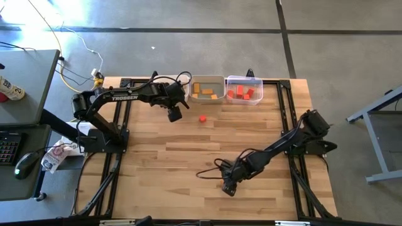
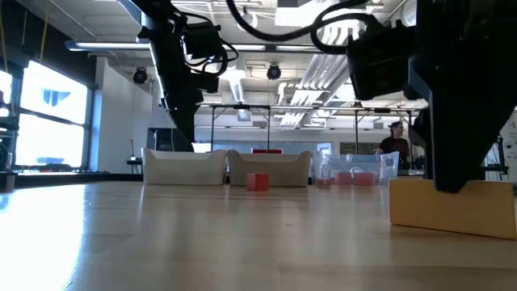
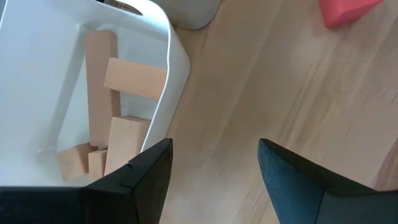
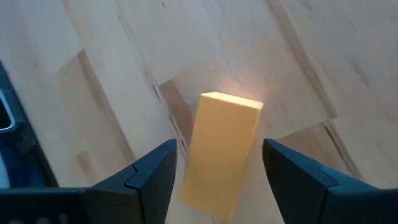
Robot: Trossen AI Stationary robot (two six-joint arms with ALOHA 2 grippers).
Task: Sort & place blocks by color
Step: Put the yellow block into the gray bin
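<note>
Now | right pincer (image 4: 214, 180) open | orange bar (image 4: 222, 149) between fingers, on table (image 1: 188, 157)

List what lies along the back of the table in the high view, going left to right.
left gripper → red block on the bare table → bin of orange blocks → clear bin of red blocks.

Table (image 1: 188, 163): pale wood planks, dark frame along its sides.
Far edge: three bins touching in a row, a white bin (image 3: 37, 74), a middle bin (image 1: 208, 88), a clear bin (image 1: 244, 89).
Open wood: red block (image 1: 203, 118) lies near the bins.
Near side: yellow bar (image 4: 221, 152) lies flat, well apart from the bins.
</note>
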